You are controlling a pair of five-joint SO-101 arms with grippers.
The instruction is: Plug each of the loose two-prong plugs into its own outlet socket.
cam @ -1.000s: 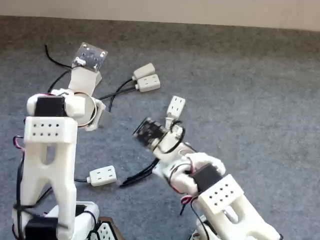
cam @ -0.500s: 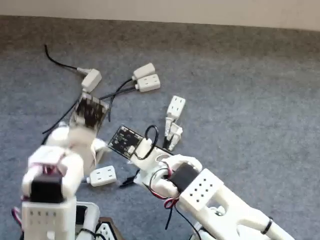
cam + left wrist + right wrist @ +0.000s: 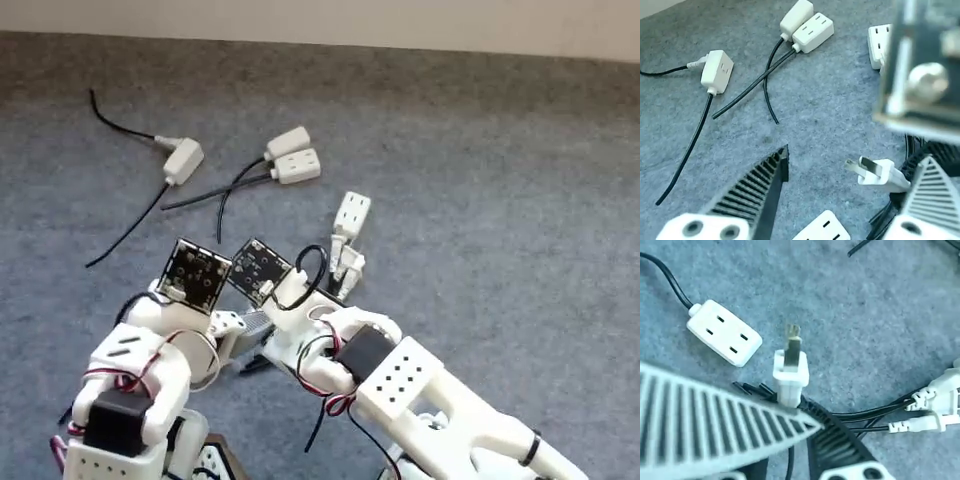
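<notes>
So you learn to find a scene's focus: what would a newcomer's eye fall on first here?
The right gripper, toward the near middle of the table, is shut on a plug with its prongs bared. The left gripper hangs open right by it, and a socket lies close to the plug.

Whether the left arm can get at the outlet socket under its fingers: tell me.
Probably yes: the left gripper, fingers open, hangs above the outlet socket, nothing covering it, though the right gripper's plug crowds one side.
</notes>
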